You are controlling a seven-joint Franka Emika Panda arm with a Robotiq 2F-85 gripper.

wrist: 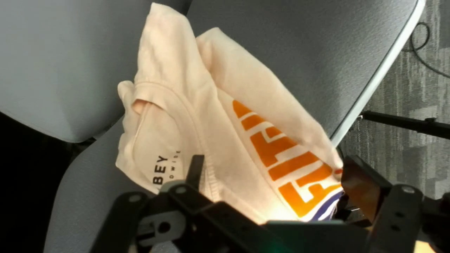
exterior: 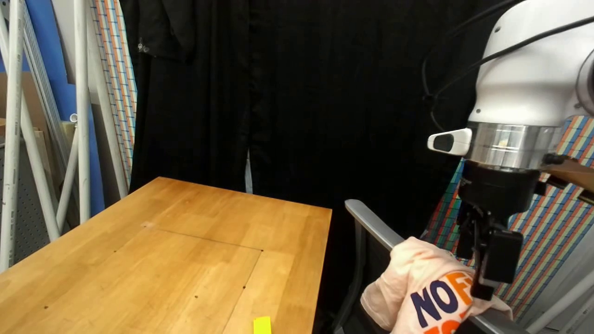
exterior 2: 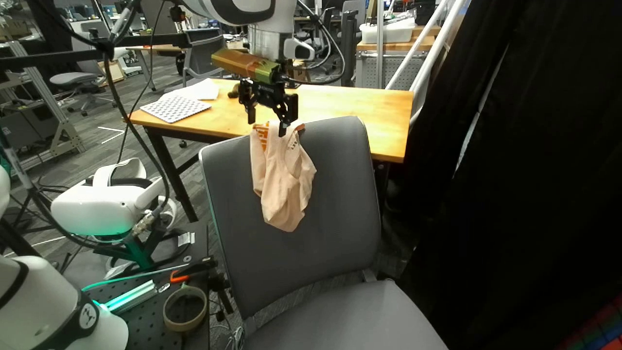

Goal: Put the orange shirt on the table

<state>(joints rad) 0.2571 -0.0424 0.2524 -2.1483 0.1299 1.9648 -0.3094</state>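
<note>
The shirt is pale peach with orange and dark blue lettering. It hangs over the top of the grey chair back (exterior 2: 335,194). It shows in both exterior views (exterior: 394,297) (exterior 2: 284,189) and fills much of the wrist view (wrist: 175,70). My gripper (exterior 2: 267,124) points down at the shirt's top fold, its fingers wide apart. In the wrist view the fingers (wrist: 277,177) stand at either side of the lettered part, with no grip on cloth visible. An exterior view shows the gripper (exterior: 480,273) partly in front of the shirt. The wooden table (exterior: 185,260) stands beyond the chair back (exterior 2: 340,104).
A yellow item (exterior: 262,325) lies on the table. A white perforated sheet (exterior 2: 175,108) and white papers (exterior 2: 197,90) lie at its other end. A headset (exterior 2: 104,201) and a tape roll (exterior 2: 171,316) are beside the chair. A black curtain (exterior: 297,116) hangs behind.
</note>
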